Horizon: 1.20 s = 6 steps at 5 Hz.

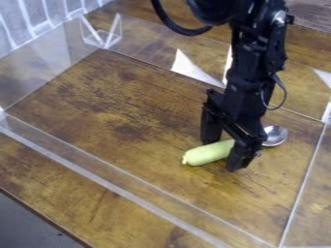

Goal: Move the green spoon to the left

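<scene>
Black gripper fingers spread wide, straddling the green spoon handle, not clamped.

I see a dark, scuffed wooden tabletop with worn grain. A clear acrylic wall runs along the near edge, low and see-through, and another clear panel stands at the far left. A clear triangular bracket sits at the back, near the top left. A pale triangular patch shows on the wood further back; I can't tell if it's paper or glare.
</scene>
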{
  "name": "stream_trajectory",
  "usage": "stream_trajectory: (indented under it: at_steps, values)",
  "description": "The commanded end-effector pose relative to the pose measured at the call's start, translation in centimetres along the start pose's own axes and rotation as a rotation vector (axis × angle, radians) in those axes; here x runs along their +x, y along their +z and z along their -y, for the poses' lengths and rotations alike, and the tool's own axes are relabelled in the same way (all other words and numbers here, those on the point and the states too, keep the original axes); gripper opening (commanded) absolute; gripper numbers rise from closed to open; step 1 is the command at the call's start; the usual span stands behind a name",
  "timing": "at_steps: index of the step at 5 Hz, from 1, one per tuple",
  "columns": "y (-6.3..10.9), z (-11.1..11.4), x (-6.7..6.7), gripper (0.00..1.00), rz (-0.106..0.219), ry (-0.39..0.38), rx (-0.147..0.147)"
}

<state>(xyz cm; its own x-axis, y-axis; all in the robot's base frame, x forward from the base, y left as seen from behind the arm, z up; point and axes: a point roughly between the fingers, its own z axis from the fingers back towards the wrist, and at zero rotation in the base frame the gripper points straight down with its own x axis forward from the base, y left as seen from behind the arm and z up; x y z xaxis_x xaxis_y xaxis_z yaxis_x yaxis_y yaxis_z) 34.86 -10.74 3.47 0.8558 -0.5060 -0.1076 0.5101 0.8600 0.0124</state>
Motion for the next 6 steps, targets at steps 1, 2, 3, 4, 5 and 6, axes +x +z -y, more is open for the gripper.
stream_trajectory:
  at_steps: [1, 2, 3, 4, 5, 6]
  values:
    - [2.0, -1.4, 0.4, 1.00, 0.059, 0.016, 0.014]
    - [2.2, -1.7, 0.4, 1.00, 0.054, 0.005, 0.018]
    - [2.2, -1.9, 0.6, 1.00, 0.052, -0.011, 0.016]
    - [2.2, -1.2, 1.1, 1.00, 0.045, -0.016, 0.014]
    - [2.3, -0.5, 1.5, 1.00, 0.038, -0.020, 0.013]
    - [1.6, -0.5, 0.6, 1.00, 0.030, 0.021, 0.004]
